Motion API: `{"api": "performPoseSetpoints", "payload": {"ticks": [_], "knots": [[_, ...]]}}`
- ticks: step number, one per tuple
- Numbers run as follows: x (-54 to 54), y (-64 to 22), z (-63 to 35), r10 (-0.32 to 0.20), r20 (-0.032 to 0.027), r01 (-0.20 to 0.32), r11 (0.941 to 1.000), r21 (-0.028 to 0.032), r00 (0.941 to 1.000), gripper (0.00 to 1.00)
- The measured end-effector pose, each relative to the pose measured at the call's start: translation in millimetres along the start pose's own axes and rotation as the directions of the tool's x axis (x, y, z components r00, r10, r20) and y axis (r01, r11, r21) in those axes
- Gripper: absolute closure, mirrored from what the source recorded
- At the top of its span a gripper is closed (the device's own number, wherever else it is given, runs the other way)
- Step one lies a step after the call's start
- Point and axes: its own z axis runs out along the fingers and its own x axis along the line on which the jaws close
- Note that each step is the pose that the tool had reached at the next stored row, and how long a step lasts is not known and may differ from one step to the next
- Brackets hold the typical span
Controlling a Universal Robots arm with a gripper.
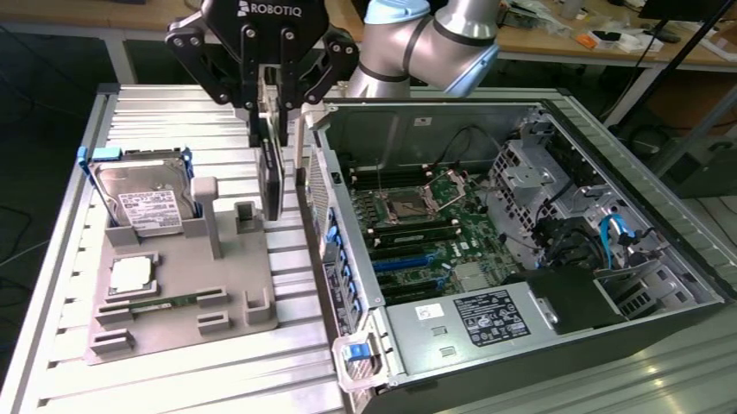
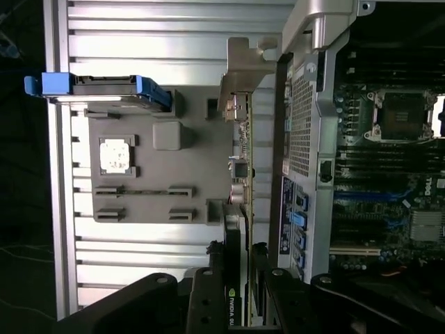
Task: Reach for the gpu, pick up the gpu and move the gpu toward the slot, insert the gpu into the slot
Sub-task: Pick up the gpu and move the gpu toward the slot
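GPU (image 1: pixel 273 177) hangs edge-on under the gripper (image 1: pixel 276 128), its flat faces vertical, over the edge of the grey fixture tray that lies nearest the computer case. The black fingers are pressed onto the card's upper edge from both sides, pinching it. In the wrist view the card (image 2: pixel 240 181) runs as a thin line from the gripper (image 2: pixel 238 268) to its silver bracket (image 2: pixel 245 66), between tray and case. Whether its lower edge has cleared the tray's holder I cannot tell.

The slatted aluminium table (image 1: pixel 173 112) carries everything. On the exterior view's right of it stands the open computer case (image 1: pixel 657 259), side panel off, with the motherboard (image 1: pixel 432 228) lying exposed inside. The case's perforated rear wall (image 1: pixel 320 194), with blue clips along it, rises just beside the card and stands between it and the board. A silver-grey power supply with a white label (image 1: pixel 489 315) covers the near part of the interior, and cables cross the drive bays on the far side.

The grey fixture tray (image 1: pixel 230 285) sits on the exterior view's left of the case. A hard drive (image 1: pixel 144 205) in a blue carrier stands tilted at its far corner.

The slot (image 1: pixel 401 259), a blue strip, lies on the board below the processor socket (image 1: pixel 409 205), well apart from the card.

A square processor chip (image 1: pixel 133 274) lies flat on the tray, and a narrow memory stick (image 1: pixel 161 304) stands on edge in the tray's holders.
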Motion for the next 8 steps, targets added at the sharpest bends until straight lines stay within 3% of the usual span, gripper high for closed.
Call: {"api": "performPoseSetpoints", "payload": {"ticks": [4, 6, 8], "knots": [[-9.2, -0.2, -0.1, 0.000, -0.0001, 0.000, 1.0000, 0.0029, 1.0000, 0.73], [-15.3, -0.4, -0.3, 0.001, -0.0015, -0.001, 0.9995, 0.0304, 1.0000, 0.73], [-20.1, -0.4, -0.3, 0.002, -0.0028, -0.002, 0.9977, 0.0681, 1.0000, 0.73]]}}
